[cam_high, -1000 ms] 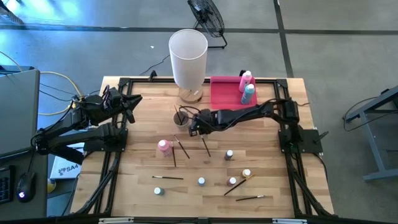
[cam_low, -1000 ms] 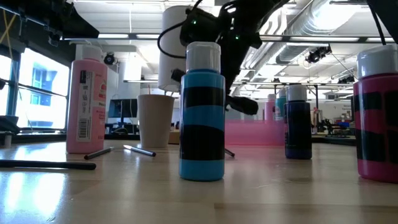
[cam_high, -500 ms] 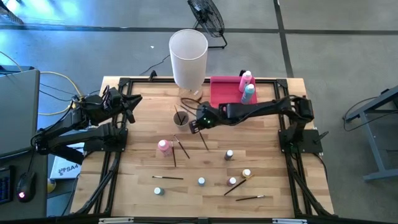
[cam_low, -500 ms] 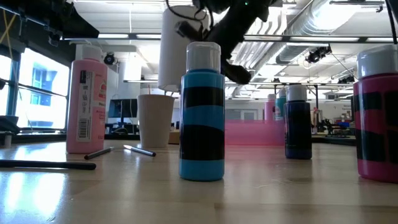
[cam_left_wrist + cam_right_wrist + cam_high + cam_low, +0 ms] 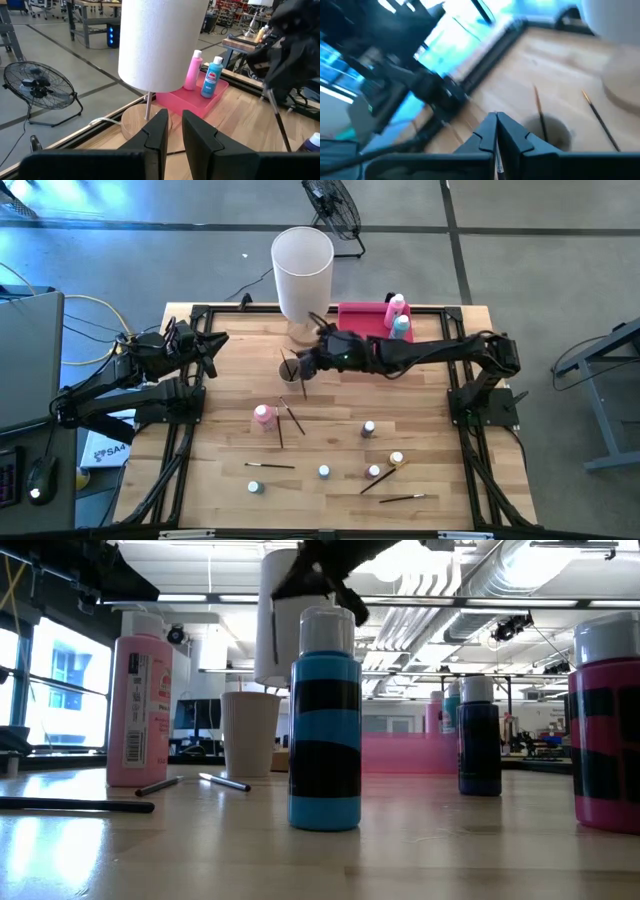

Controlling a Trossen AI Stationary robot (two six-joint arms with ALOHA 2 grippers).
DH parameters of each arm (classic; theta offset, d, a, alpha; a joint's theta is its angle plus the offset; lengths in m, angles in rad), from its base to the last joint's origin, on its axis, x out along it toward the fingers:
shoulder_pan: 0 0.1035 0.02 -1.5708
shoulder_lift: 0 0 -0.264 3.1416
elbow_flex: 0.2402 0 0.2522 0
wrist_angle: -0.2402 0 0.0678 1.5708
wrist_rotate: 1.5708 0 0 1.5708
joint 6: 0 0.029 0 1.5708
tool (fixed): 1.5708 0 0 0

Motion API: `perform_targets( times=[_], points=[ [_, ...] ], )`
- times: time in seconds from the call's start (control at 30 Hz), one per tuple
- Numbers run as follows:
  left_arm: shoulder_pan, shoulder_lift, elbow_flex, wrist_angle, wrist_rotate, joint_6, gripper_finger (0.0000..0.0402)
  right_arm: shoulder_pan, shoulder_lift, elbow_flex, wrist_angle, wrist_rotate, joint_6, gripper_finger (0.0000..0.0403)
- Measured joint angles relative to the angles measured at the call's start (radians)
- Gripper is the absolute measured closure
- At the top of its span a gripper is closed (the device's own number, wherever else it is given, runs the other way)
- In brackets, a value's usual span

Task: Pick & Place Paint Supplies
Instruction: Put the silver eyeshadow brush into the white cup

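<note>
A paintbrush (image 5: 302, 377) is gripped in the closed right tool (image 5: 308, 367) above the brush cup (image 5: 291, 367), evidently for dropping in; the left tool (image 5: 212, 345), slightly parted and empty, is parked at the desk's left edge.

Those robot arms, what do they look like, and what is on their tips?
Both arms are dark and jointed, with black cabling along them. The left arm has yellow cables trailing from it. The right arm shows a small green light near its wrist. Each end effector is two flat, dark, angular fingers, seen close in the wrist views.

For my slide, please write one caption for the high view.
Right gripper carries a paintbrush over the cup.
</note>
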Motion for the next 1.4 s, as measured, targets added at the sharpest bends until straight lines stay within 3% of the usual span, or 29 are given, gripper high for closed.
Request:
perform_targets(
  times=[0.47, 1.4],
  points=[
    [0.0, 0.0, 0.0, 0.0, 0.0, 0.0, 0.0348, -0.019, 0.02, 0.0, 0.182, 0.129, -0.127, 0.04],
    [0.0, 0.0, 0.0, 0.0, 0.0, 0.0, 0.0348, 0.024, 0.191, 0.0, 0.365, 0.224, -0.332, 0.04]
  ],
)
